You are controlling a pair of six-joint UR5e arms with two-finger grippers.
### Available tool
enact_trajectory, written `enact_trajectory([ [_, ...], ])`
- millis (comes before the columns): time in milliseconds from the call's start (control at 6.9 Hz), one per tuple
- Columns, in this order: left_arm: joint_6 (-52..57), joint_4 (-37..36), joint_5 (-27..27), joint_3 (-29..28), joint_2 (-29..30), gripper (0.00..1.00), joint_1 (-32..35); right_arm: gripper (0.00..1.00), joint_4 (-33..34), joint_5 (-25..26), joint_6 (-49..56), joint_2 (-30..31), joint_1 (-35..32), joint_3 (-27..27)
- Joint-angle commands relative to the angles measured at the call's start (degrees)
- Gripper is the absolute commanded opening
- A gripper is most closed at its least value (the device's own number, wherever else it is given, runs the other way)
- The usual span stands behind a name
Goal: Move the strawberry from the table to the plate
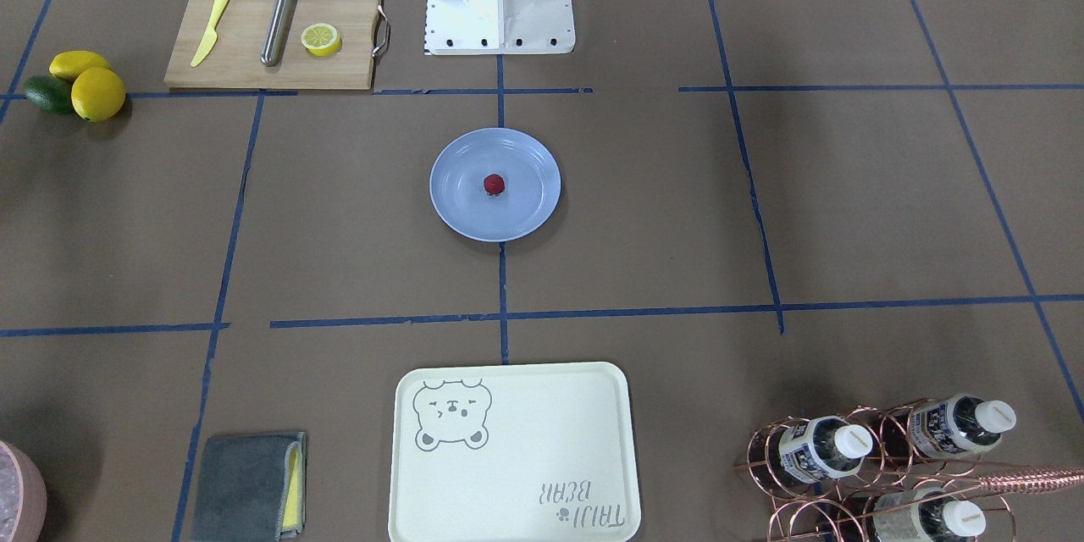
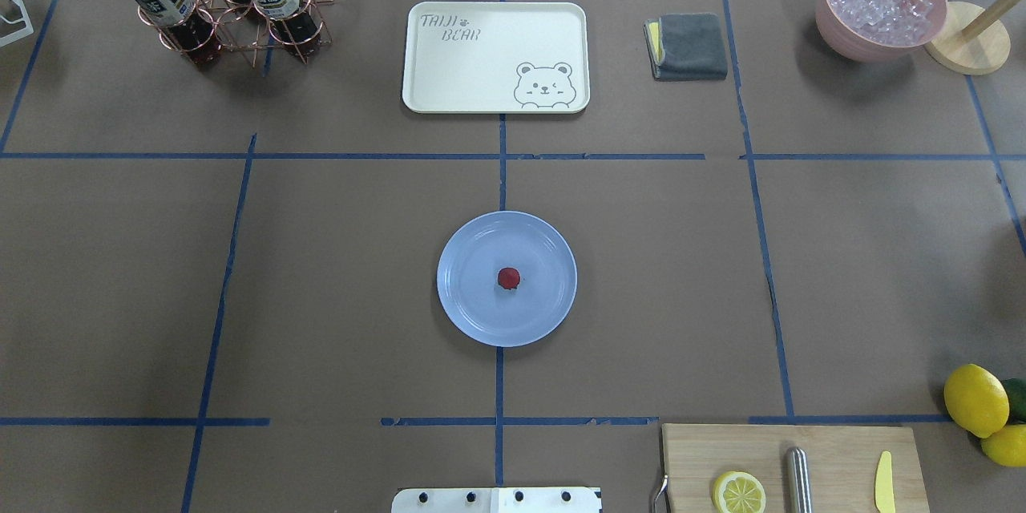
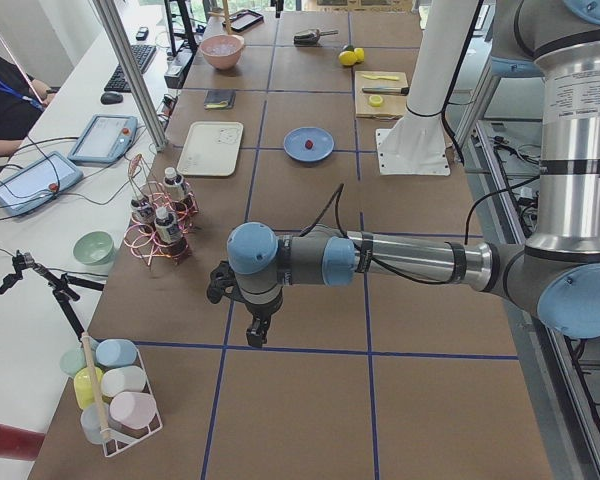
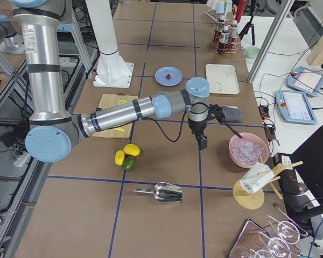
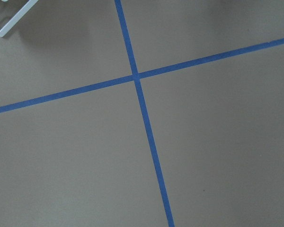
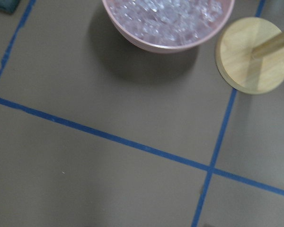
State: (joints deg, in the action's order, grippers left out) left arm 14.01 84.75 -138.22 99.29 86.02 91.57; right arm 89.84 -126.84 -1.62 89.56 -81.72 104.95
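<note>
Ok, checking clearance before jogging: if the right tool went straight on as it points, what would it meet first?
The right tool points down: likely bare table beside the ice bowl, though depth is unclear.

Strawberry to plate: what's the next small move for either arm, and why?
Probably none; I'd just keep both arms parked. The tiny dark red strawberry already sits near the middle of the round light blue plate, with nothing touching it. The left gripper and right gripper hang over the brown table towards opposite ends, well clear of the plate. The task looks done.

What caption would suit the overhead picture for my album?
Strawberry rests at the centre of the blue plate on the taped brown table.
</note>
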Motion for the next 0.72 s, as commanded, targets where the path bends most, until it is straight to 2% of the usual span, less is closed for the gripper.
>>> enact_trajectory([
  [0,-0.2,0.2,-0.5,0.6,-0.2,1.00,0.6,1.00,-0.5,-3.4,1.1,9.4,-6.4,0.3],
  [290,0.0,0.2,0.2,0.8,-0.2,1.00,0.7,1.00,-0.5,-8.5,1.2,10.9,-6.7,0.1],
  [580,0.1,0.2,0.2,1.4,-0.9,1.00,0.7,1.00,-0.5,-8.2,0.8,11.1,-6.7,0.1],
])
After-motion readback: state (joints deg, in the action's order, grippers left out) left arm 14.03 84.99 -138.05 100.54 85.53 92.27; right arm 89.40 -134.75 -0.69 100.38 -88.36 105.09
